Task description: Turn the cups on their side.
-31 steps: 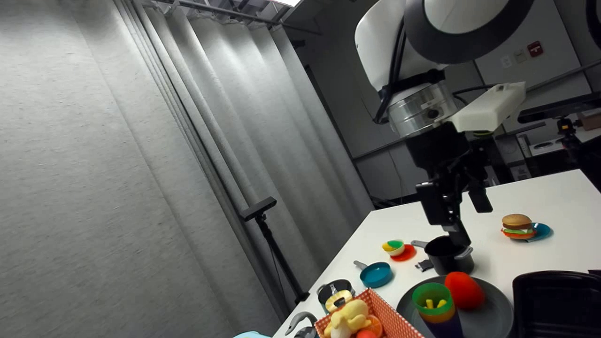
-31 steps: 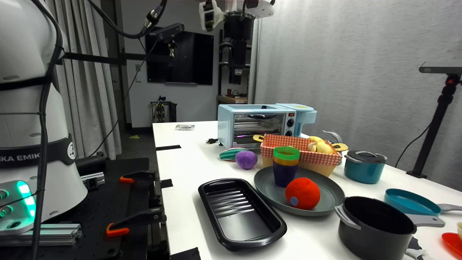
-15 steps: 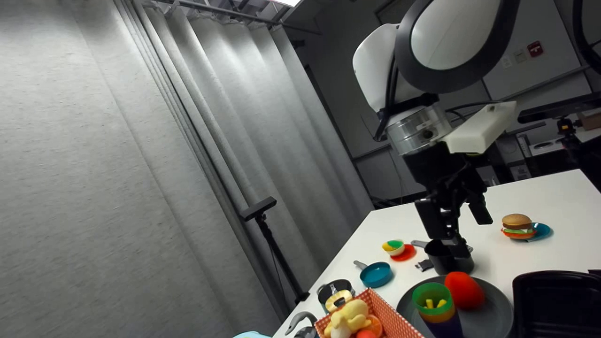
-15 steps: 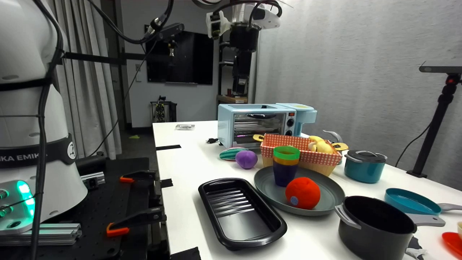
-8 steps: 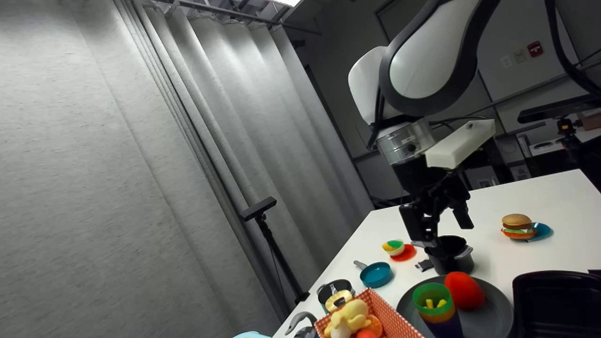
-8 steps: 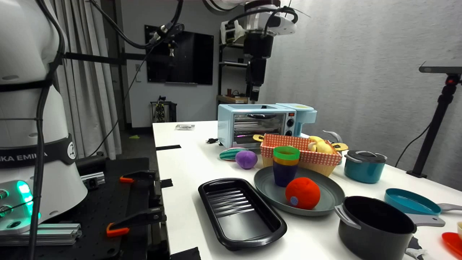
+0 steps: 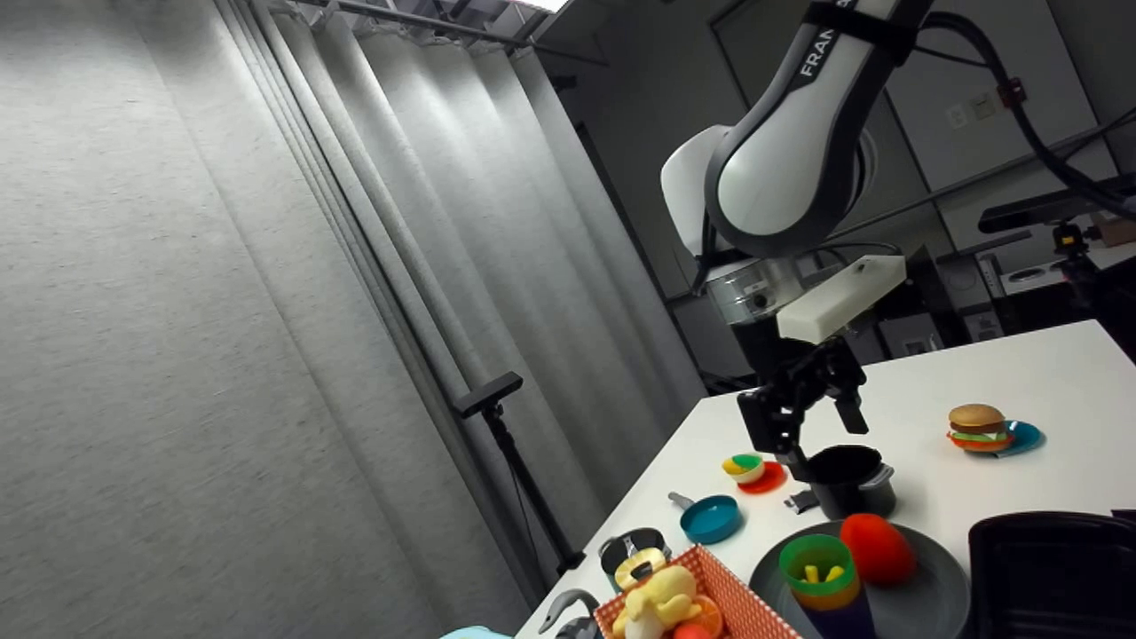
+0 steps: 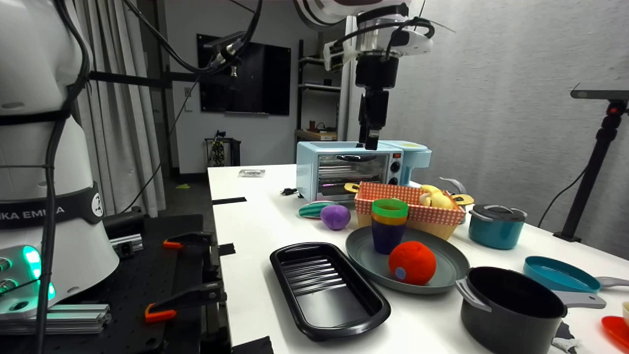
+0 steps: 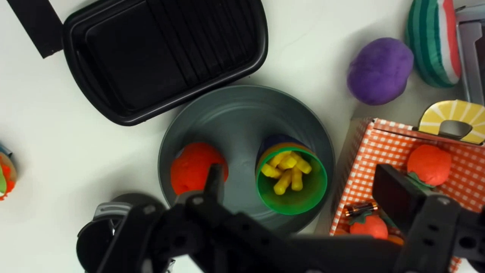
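Observation:
The cups (image 8: 389, 231) are a nested stack, green over orange over dark purple. They stand upright on a grey plate (image 8: 449, 263) in both exterior views. The stack also shows in an exterior view (image 7: 821, 568) with yellow toy fries inside; the wrist view looks into its green rim (image 9: 291, 204). My gripper (image 8: 366, 143) is open and empty, pointing down, well above the table. In the wrist view the gripper (image 9: 305, 182) has its fingers wide apart, and the cups appear between them, further below. The gripper also shows in an exterior view (image 7: 827, 448).
A red round toy (image 8: 412, 263) sits on the plate beside the cups. A black baking pan (image 8: 329, 300), a dark pot (image 8: 508, 314) and a checked basket (image 8: 408, 196) of toy food stand around the plate. A blue toaster oven (image 8: 354, 172) is behind.
My gripper, open throughout, has come down and moved leftward in one exterior picture and rightward in the other. The cups and other table things have not moved.

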`<state>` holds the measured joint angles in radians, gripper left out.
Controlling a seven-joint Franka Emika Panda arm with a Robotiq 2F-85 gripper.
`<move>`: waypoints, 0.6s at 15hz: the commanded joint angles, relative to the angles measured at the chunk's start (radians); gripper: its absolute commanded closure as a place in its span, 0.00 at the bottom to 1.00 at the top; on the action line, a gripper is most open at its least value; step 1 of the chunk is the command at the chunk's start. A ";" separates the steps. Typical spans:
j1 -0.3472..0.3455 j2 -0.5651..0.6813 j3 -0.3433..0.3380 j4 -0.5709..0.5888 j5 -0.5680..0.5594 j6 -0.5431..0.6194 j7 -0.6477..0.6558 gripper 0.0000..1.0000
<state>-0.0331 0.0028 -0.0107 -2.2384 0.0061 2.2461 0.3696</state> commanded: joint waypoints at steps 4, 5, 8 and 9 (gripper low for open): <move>0.001 0.103 -0.030 0.079 -0.027 0.056 0.047 0.00; 0.002 0.118 -0.034 0.088 -0.025 0.060 0.047 0.00; 0.004 0.158 -0.044 0.110 -0.024 0.077 0.045 0.00; 0.004 0.169 -0.048 0.116 -0.023 0.081 0.044 0.00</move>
<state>-0.0336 0.1231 -0.0444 -2.1636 0.0046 2.3026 0.3844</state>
